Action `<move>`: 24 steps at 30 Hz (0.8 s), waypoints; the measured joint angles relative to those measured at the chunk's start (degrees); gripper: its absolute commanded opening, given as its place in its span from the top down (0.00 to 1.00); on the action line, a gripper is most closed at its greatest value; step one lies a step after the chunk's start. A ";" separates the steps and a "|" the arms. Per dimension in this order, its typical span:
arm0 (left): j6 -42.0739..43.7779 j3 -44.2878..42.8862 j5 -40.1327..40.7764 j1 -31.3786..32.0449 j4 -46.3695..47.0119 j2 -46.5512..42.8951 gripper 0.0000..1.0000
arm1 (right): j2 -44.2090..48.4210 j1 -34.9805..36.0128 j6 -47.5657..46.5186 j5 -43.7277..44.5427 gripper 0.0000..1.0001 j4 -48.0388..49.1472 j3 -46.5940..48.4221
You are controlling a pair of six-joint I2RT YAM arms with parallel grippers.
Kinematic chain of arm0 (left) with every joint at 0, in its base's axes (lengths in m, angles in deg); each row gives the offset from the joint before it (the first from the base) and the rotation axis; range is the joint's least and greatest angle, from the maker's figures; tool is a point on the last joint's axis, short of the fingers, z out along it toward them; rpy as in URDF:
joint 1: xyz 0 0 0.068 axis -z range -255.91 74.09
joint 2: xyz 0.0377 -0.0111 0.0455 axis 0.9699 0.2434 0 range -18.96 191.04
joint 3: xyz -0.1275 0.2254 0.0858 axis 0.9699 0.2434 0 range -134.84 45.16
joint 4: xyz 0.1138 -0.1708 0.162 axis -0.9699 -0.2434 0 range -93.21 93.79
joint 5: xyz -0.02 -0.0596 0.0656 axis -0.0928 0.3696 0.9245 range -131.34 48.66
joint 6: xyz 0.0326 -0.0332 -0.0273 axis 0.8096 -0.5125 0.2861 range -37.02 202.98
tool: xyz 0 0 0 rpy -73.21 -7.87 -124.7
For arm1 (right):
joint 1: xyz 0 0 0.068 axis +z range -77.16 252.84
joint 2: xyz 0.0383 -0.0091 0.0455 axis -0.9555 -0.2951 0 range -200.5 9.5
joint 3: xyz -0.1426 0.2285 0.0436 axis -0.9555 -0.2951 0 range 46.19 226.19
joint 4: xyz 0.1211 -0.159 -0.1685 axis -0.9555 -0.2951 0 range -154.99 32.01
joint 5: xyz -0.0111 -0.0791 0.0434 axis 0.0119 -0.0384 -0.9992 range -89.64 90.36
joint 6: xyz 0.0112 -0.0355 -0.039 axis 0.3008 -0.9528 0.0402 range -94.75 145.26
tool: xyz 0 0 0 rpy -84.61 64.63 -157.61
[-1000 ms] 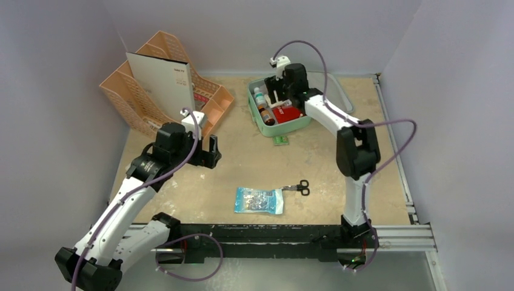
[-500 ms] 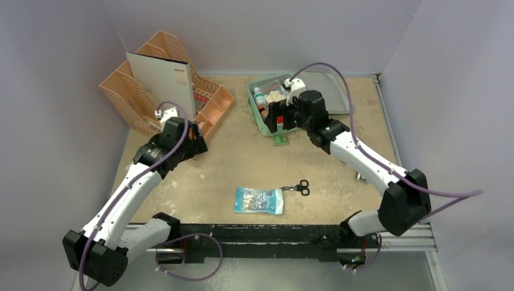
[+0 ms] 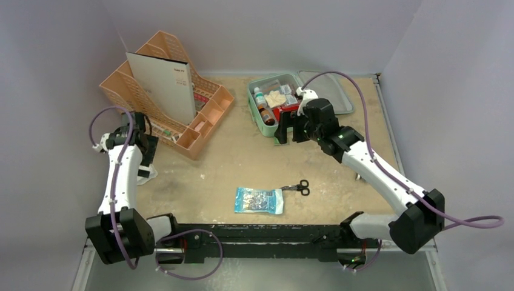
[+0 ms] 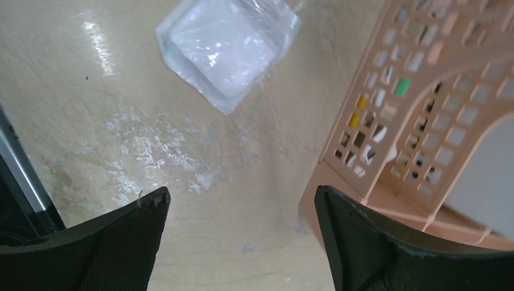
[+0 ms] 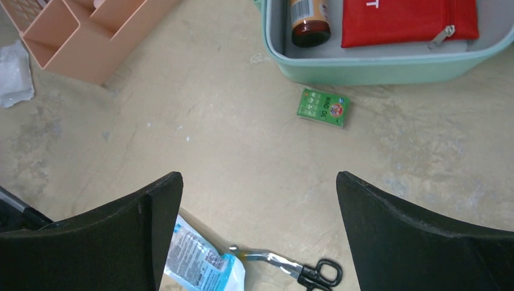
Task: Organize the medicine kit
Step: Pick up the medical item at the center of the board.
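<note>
Plainly, left fingers [image 4: 103,245] and right fingers [image 5: 109,239] gape wide, empty.

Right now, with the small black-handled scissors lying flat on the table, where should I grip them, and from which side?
Probably the neck ahead of the finger loops on the small black-handled metal scissors, coming straight down. They lie flat with blades together, so set the jaws crosswise; the tip sits close to the blue plastic packet.
</note>
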 measured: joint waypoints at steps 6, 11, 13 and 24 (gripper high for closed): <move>-9.07 2.47 1.11 -4.96 0.79 1.16 0.19 | 3.34 0.00 0.26 0.59 0.01 -3.17 -0.15; -13.03 5.81 1.40 -8.79 4.83 6.08 0.24 | 4.48 0.00 -0.31 -1.49 0.01 -5.03 -0.15; -14.05 6.23 1.20 -10.71 5.92 8.94 0.26 | 4.48 0.00 -0.59 -1.90 0.01 -5.92 -0.15; -15.02 8.87 -3.32 -17.86 12.68 15.47 0.32 | 4.52 0.00 -1.70 -4.02 0.01 -8.24 -0.04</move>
